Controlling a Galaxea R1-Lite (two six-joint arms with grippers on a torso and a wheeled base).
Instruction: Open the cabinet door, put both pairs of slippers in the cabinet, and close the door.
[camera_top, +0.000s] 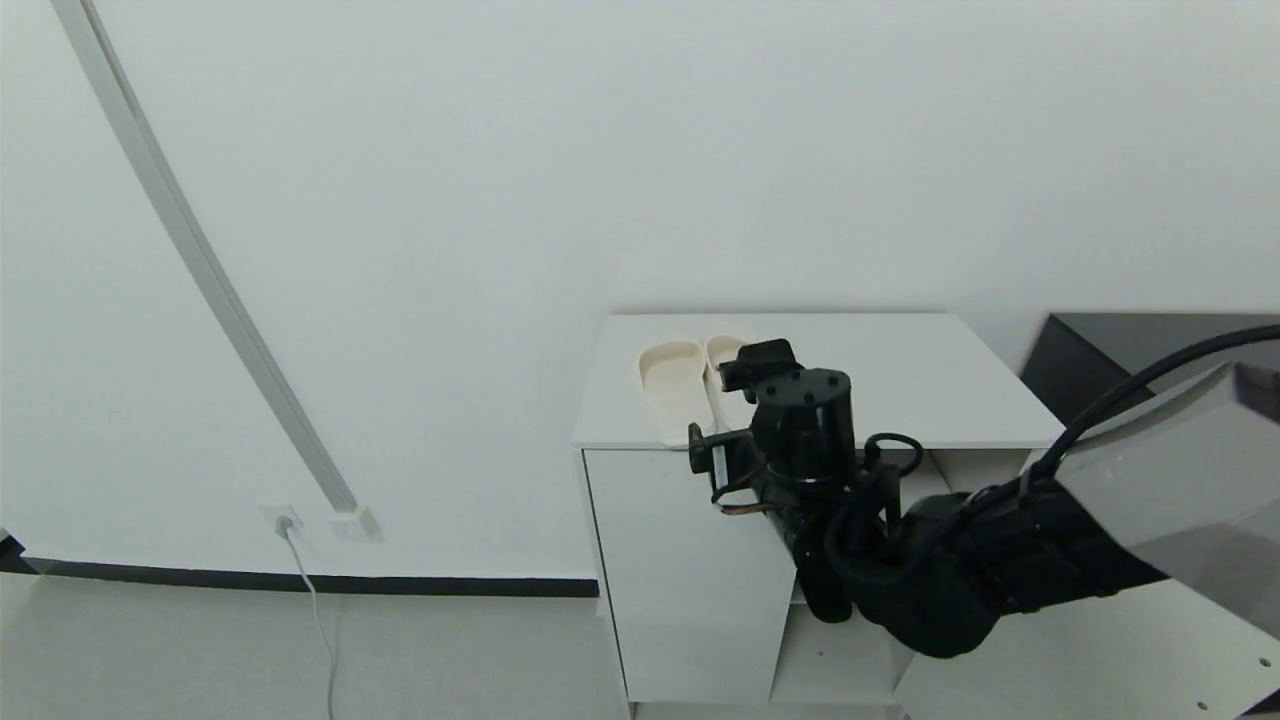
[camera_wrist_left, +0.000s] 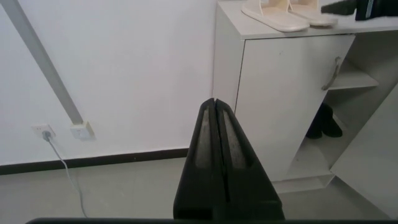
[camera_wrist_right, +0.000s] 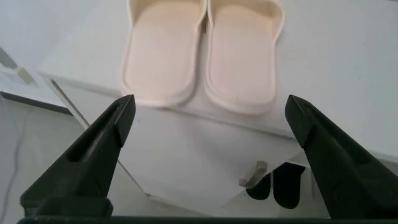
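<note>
right gripper (camera_wrist_right: 209, 102) is hovering wide open, empty, near cream slippers (camera_wrist_right: 217, 56) (light, probably soft foam); pinching their touching inner edges is looking best. left gripper (camera_wrist_left: 214, 102) is idling closed, empty.

White cabinet (camera_top: 900, 380) top: cream slippers (camera_top: 672, 385) side by side.

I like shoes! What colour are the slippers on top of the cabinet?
Cream slippers, best in right wrist view.

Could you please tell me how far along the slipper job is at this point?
Done: the cabinet door stands open, and the dark slippers are inside. In hand: the open right gripper hovers by the cream slippers on the cabinet top. Left: stow that pair, close the door.
</note>
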